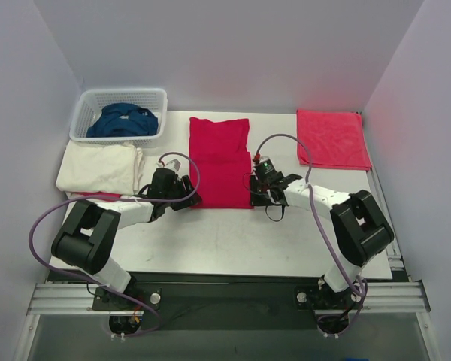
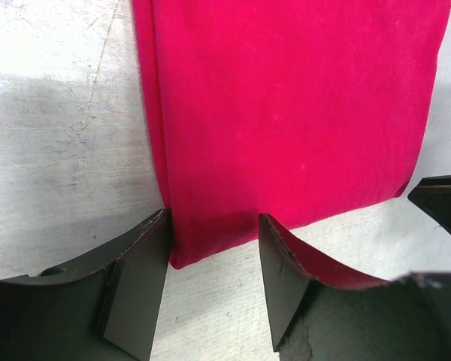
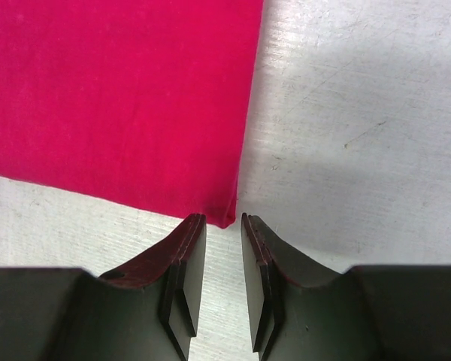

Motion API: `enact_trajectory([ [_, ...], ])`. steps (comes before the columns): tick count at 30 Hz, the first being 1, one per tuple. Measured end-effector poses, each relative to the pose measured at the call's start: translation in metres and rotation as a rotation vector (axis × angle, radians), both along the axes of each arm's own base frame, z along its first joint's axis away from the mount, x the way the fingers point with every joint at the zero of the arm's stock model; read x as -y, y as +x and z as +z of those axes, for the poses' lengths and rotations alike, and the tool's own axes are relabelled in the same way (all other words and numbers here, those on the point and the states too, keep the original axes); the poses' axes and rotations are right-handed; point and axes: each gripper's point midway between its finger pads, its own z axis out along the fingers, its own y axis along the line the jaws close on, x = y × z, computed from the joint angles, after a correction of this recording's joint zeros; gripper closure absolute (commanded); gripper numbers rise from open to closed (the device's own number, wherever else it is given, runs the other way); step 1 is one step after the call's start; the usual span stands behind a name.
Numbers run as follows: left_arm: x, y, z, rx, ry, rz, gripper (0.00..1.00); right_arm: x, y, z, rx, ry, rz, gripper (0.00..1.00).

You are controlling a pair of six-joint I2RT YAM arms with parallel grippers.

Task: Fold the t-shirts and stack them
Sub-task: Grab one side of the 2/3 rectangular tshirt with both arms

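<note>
Crimson red t-shirt (image 1: 219, 154) lies flat mid-table (image 1: 225, 244), folded into a long strip running away from me, near edge toward my bases. My left gripper (image 2: 214, 252) sits low at the strip's near-left corner: jaws apart, the corner lies in the gap between the two fingers (image 2: 135, 289), nothing pinched, and the fold edge runs just beside the left one. My right gripper (image 3: 223, 263) is at the near-right corner: jaws only narrowly apart with a slim gap showing, and the shirt corner sits right at the fingertips (image 3: 188, 259), just ahead of the gap and not clamped. I can't tell if the cloth touches the tips. Both arms reach inward from the sides to the near edge of the strip. Cream-white t-shirt (image 1: 98, 167) is folded at the left side of the table, well apart from the red one. Dark blue t-shirt (image 1: 122, 120) is bunched inside the white lattice basket (image 1: 81, 114) at the far left. A pink-red cloth (image 1: 331, 138) lies flat at the far right.
</note>
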Motion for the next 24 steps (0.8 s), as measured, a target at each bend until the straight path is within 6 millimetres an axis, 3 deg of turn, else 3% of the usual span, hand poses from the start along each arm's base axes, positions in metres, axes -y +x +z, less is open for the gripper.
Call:
enact_trajectory([
  [5, 0.000, 0.000, 0.000, -0.002, -0.002, 0.003, 0.40, -0.003, 0.002, -0.003, -0.003, -0.007, 0.013, 0.74],
  [10, 0.000, 0.000, 0.000, -0.002, -0.005, 0.005, 0.41, -0.007, 0.003, -0.017, -0.033, -0.008, 0.023, 0.75],
  [13, 0.000, -0.001, -0.001, -0.003, -0.008, 0.008, 0.50, -0.012, 0.005, -0.017, -0.026, 0.011, 0.031, 0.78],
  [14, -0.001, -0.002, -0.002, -0.006, -0.007, 0.010, 0.61, -0.013, 0.005, -0.017, -0.026, 0.014, 0.032, 0.81],
  [16, -0.002, -0.004, -0.005, -0.014, -0.004, 0.011, 0.71, -0.014, 0.005, -0.017, -0.030, 0.019, 0.035, 0.84],
  [17, -0.003, -0.007, -0.008, -0.022, -0.002, 0.010, 0.83, -0.014, 0.005, -0.017, -0.030, 0.023, 0.036, 0.89],
  [20, -0.004, -0.009, -0.010, -0.031, 0.002, 0.007, 0.97, -0.016, 0.004, -0.018, -0.033, 0.035, 0.036, 0.99],
  [24, -0.003, -0.009, -0.011, -0.033, 0.001, 0.004, 1.00, -0.018, 0.003, -0.018, -0.035, 0.050, 0.032, 1.00],
])
